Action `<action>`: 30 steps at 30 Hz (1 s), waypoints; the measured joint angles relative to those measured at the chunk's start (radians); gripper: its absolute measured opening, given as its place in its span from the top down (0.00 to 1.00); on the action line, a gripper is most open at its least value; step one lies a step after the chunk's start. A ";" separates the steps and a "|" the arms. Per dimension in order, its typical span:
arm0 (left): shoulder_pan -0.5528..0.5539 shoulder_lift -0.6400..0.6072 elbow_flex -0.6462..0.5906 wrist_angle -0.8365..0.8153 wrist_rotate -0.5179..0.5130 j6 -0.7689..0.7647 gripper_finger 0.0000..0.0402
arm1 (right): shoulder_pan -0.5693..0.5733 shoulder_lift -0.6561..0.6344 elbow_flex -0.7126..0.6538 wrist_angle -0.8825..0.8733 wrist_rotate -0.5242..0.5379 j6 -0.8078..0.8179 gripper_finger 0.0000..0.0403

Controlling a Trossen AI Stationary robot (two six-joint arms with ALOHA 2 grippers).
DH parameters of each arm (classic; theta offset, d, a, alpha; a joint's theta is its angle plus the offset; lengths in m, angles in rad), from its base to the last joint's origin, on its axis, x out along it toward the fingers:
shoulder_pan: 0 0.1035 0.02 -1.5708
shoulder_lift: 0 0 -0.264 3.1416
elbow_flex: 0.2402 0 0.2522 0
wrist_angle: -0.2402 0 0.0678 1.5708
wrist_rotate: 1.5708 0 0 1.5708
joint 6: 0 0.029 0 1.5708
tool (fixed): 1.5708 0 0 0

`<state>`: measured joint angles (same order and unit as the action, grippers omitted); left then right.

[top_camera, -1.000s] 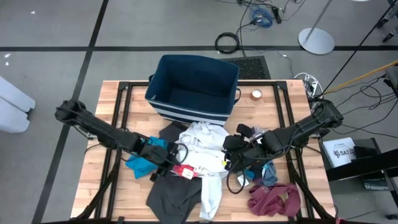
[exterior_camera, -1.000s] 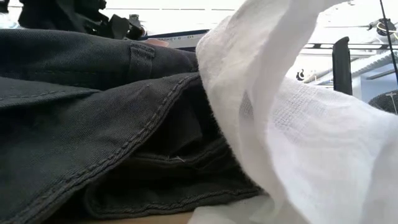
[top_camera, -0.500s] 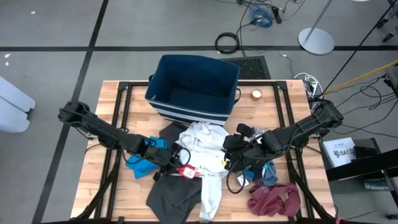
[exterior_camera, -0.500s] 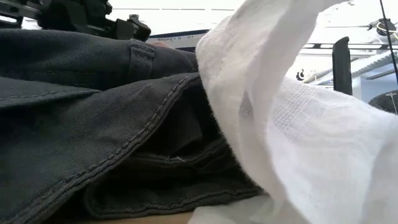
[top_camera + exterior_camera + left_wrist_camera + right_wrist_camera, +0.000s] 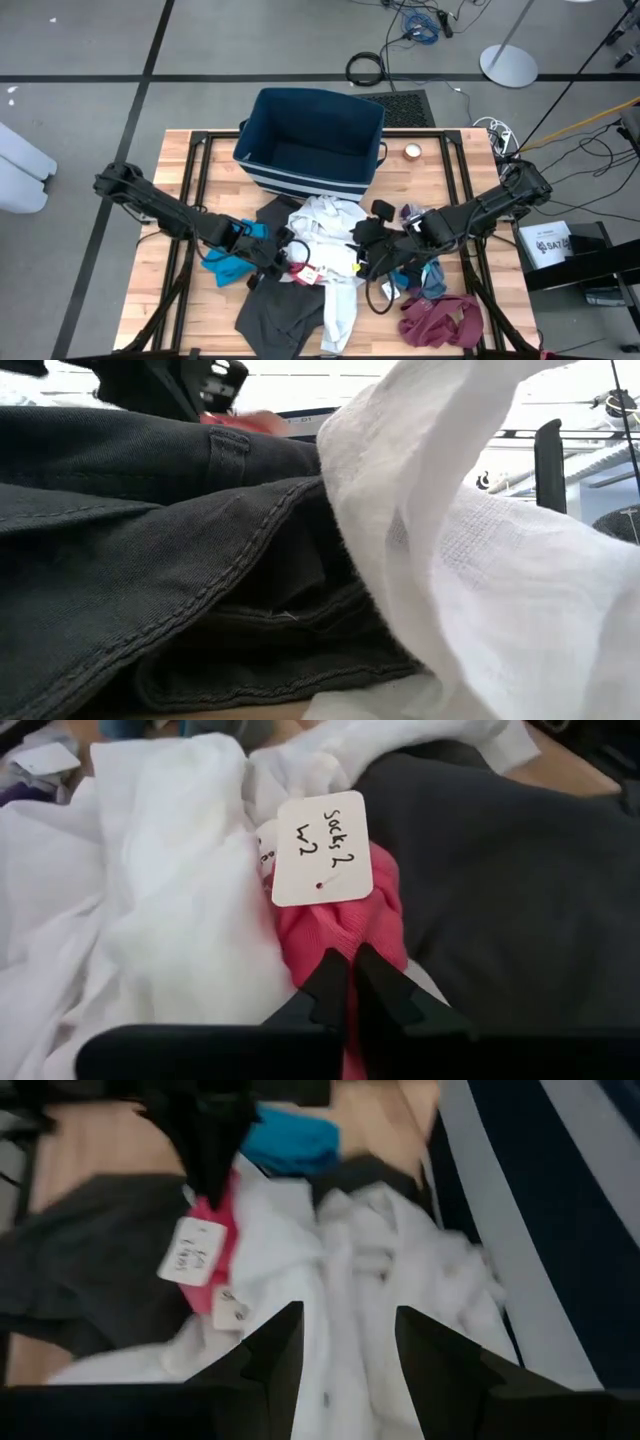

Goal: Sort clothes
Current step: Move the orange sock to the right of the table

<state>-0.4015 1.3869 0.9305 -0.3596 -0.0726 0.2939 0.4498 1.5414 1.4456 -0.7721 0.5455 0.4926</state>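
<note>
Left gripper [image 5: 352, 982] pinches the pink tagged sock [image 5: 345, 925] beside the white shirt [image 5: 170, 890]; soft, light, probably draggy. Right gripper [image 5: 348, 1342] hovers, fingers apart, empty.

Even, soft overhead light in high view, shadows faint. Low view: window glare blown out approx 12–2 o'clock, white garment [image 5: 480, 580] v. close, soft-focus. Right wrist view motion-blurred throughout; left wrist view sharp, tag [image 5: 322, 848] legible.

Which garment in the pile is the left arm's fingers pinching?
The pink-red garment with the handwritten paper tag, wedged between the white top and the dark grey garment. The left gripper is shut on it alone.
</note>
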 joint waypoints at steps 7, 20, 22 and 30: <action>-0.076 -0.063 0.109 -0.183 -0.037 -0.077 0.97 | 0.018 0.000 0.000 0.157 -0.030 -0.141 0.64; -0.222 -0.233 0.112 -0.062 -0.316 -0.079 0.98 | 0.015 0.103 0.000 0.415 -0.106 -0.343 0.64; -0.228 -0.240 0.112 -0.048 -0.337 -0.078 0.98 | 0.015 0.126 0.000 0.436 -0.106 -0.356 0.64; -0.231 -0.242 0.112 -0.044 -0.356 -0.078 0.98 | 0.010 0.150 -0.001 0.481 -0.104 -0.393 0.64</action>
<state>-0.6324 1.1450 1.0424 -0.4031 -0.4284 0.2160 0.4595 1.6909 1.4445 -0.2915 0.4415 0.0993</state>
